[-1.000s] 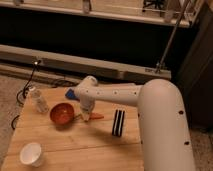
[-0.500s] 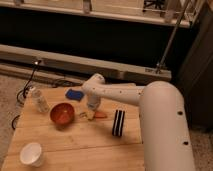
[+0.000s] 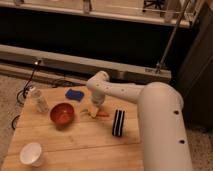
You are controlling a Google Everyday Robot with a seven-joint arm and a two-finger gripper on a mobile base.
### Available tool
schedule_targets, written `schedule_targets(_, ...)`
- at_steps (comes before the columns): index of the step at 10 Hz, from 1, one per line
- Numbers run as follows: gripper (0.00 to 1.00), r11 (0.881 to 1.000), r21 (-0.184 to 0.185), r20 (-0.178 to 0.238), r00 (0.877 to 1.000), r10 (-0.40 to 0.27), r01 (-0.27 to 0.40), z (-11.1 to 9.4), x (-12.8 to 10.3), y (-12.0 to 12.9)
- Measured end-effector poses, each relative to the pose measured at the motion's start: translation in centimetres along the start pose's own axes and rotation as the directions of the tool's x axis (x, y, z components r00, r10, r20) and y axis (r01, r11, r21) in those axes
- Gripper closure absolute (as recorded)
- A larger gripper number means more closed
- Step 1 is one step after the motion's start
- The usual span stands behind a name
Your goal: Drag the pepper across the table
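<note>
The pepper [image 3: 101,114] is a slim orange-red vegetable lying on the pale wooden table [image 3: 85,145], just right of the round red bowl [image 3: 62,114]. My gripper [image 3: 94,112] hangs from the white arm and sits down on the table at the pepper's left end, between the bowl and the pepper's tip. Part of the pepper is hidden under the gripper.
A blue sponge-like pad [image 3: 76,94] lies behind the bowl. A clear bottle [image 3: 40,100] stands at the left edge. A white cup [image 3: 31,153] sits at the front left. A black-and-white striped object [image 3: 118,122] stands right of the pepper.
The arm and gripper have shifted to the right, away from the bowl, and the pepper has moved right with them.
</note>
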Motion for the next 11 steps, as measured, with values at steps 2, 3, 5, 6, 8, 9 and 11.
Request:
schedule_targets(2, 0.85, 1.0, -0.023, 0.023, 1.0, -0.007, 0.008, 0.0, -0.5, 1.8)
schedule_targets(3, 0.85, 0.999, -0.032, 0.033, 0.999, -0.008, 0.009, 0.0, -0.6, 2.4)
schedule_targets(5, 0.85, 0.998, -0.062, 0.041, 0.999, -0.003, 0.005, -0.4, -0.5, 4.3)
schedule_targets(6, 0.85, 0.997, -0.075, 0.041, 0.999, -0.001, 0.004, -0.7, -0.4, 5.0)
schedule_targets(8, 0.85, 0.996, -0.092, 0.042, 0.999, 0.0, 0.004, -1.0, -0.1, 5.9)
schedule_targets(9, 0.85, 0.995, -0.096, 0.043, 0.999, 0.0, 0.004, -1.2, 0.0, 6.1)
schedule_targets(11, 0.85, 0.994, -0.105, 0.052, 0.999, 0.002, 0.004, -1.3, 0.1, 6.5)
